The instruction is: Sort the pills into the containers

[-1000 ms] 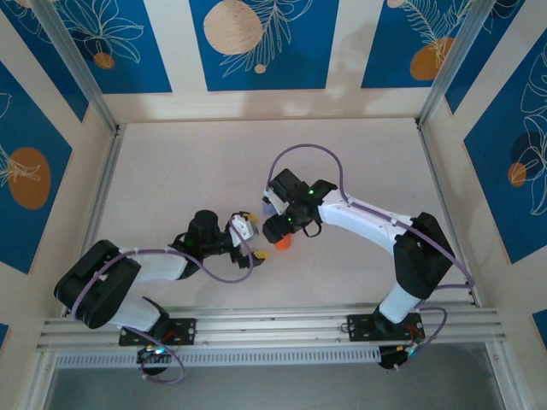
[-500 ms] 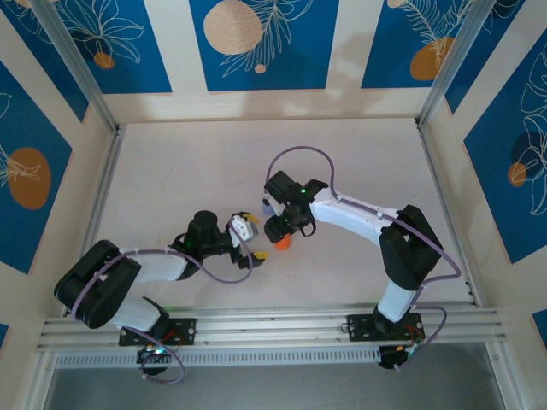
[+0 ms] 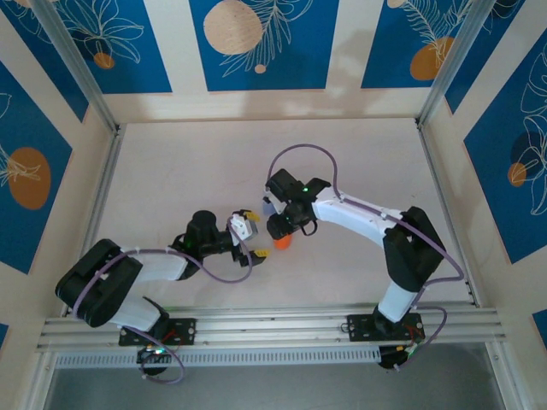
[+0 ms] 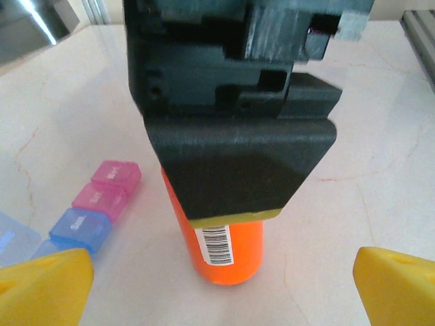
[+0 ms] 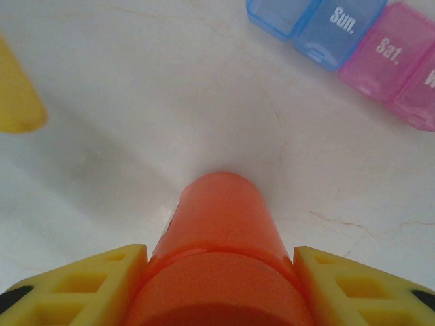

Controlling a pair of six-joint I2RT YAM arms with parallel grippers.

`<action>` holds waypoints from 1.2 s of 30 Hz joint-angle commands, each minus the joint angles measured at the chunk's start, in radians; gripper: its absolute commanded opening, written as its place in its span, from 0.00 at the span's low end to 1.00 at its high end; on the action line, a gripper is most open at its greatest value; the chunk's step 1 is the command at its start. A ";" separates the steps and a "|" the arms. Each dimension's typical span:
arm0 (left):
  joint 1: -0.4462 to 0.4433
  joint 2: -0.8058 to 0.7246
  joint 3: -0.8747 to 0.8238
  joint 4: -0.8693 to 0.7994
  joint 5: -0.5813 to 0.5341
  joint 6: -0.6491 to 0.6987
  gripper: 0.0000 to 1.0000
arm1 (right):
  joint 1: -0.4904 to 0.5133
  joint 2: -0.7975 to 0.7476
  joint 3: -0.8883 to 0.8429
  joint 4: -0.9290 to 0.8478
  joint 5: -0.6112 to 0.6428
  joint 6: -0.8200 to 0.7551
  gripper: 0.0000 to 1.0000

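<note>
An orange pill bottle (image 3: 283,243) stands upright on the table; it has a barcode label in the left wrist view (image 4: 228,251). My right gripper (image 3: 279,229) comes down over its top, and its yellow fingers (image 5: 102,278) press both sides of the bottle (image 5: 224,217) at the cap. My left gripper (image 3: 253,236) faces the bottle from the left with its jaws wide open (image 4: 224,282) and nothing between them. The containers (image 5: 367,41), a strip of blue and pink day boxes, lie just beyond the bottle (image 4: 102,204). The pills are out of view.
The black body of my right wrist (image 4: 231,102) looms over the bottle in the left wrist view. Aluminium rails (image 3: 102,205) border the white table on the left, right and near sides.
My right gripper's jaws have closed in on the orange bottle's top, and the right elbow has shifted a little. The left arm has barely moved.
</note>
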 commanded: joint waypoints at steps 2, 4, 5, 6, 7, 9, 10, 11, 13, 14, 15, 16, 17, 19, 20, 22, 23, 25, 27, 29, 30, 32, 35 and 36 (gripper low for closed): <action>0.007 0.055 -0.002 0.162 0.048 -0.065 0.98 | -0.035 -0.130 0.031 -0.035 -0.085 0.008 0.31; 0.001 0.085 0.012 0.226 0.038 -0.106 0.98 | -0.046 -0.161 0.046 -0.058 -0.103 0.005 0.30; -0.004 0.098 0.023 0.252 0.026 -0.127 0.99 | -0.050 -0.175 0.056 -0.069 -0.110 0.001 0.30; -0.010 0.111 0.034 0.276 0.011 -0.143 1.00 | -0.051 -0.187 0.064 -0.080 -0.115 -0.001 0.30; -0.017 0.119 0.045 0.288 0.000 -0.154 1.00 | -0.053 -0.198 0.070 -0.086 -0.121 -0.001 0.30; -0.031 0.132 0.077 0.288 -0.012 -0.170 1.00 | -0.056 -0.219 0.082 -0.098 -0.146 0.000 0.30; -0.036 0.136 0.089 0.283 -0.017 -0.173 1.00 | -0.057 -0.227 0.087 -0.100 -0.157 0.002 0.30; -0.041 0.143 0.102 0.278 -0.018 -0.174 1.00 | -0.058 -0.233 0.090 -0.102 -0.176 0.003 0.30; -0.048 0.152 0.122 0.275 -0.021 -0.171 1.00 | -0.061 -0.242 0.095 -0.102 -0.208 0.008 0.30; -0.049 0.157 0.129 0.279 -0.019 -0.170 1.00 | -0.061 -0.245 0.096 -0.103 -0.223 0.010 0.30; -0.050 0.160 0.136 0.283 -0.013 -0.169 0.99 | -0.061 -0.246 0.099 -0.103 -0.237 0.010 0.30; -0.052 0.161 0.141 0.283 -0.003 -0.167 0.97 | -0.062 -0.247 0.099 -0.103 -0.247 0.010 0.30; -0.052 0.163 0.147 0.281 0.009 -0.165 0.96 | -0.066 -0.248 0.099 -0.102 -0.259 0.009 0.30; -0.056 0.164 0.159 0.266 0.036 -0.156 0.94 | -0.078 -0.251 0.096 -0.098 -0.291 0.013 0.30; -0.059 0.162 0.165 0.249 0.048 -0.146 0.92 | -0.086 -0.255 0.095 -0.091 -0.312 0.016 0.30; -0.066 0.159 0.178 0.201 0.063 -0.122 0.89 | -0.095 -0.263 0.093 -0.086 -0.336 0.022 0.30; -0.071 0.156 0.186 0.171 0.067 -0.109 0.87 | -0.097 -0.265 0.095 -0.086 -0.341 0.022 0.30; -0.078 0.150 0.198 0.117 0.067 -0.089 0.84 | -0.099 -0.266 0.100 -0.089 -0.346 0.020 0.30; -0.085 0.141 0.203 0.091 0.062 -0.078 0.81 | -0.102 -0.262 0.100 -0.092 -0.348 0.016 0.30; -0.087 0.132 0.205 0.092 0.063 -0.077 0.79 | -0.105 -0.260 0.100 -0.093 -0.350 0.014 0.30; -0.090 0.129 0.205 0.092 0.065 -0.078 0.76 | -0.106 -0.260 0.098 -0.093 -0.353 0.015 0.30; -0.089 0.125 0.208 0.080 0.069 -0.077 0.70 | -0.108 -0.261 0.096 -0.091 -0.355 0.016 0.30; -0.089 0.124 0.211 0.079 0.075 -0.079 0.45 | -0.109 -0.260 0.095 -0.092 -0.361 0.018 0.30; -0.090 0.121 0.210 0.083 0.076 -0.081 0.36 | -0.108 -0.262 0.094 -0.092 -0.361 0.017 0.30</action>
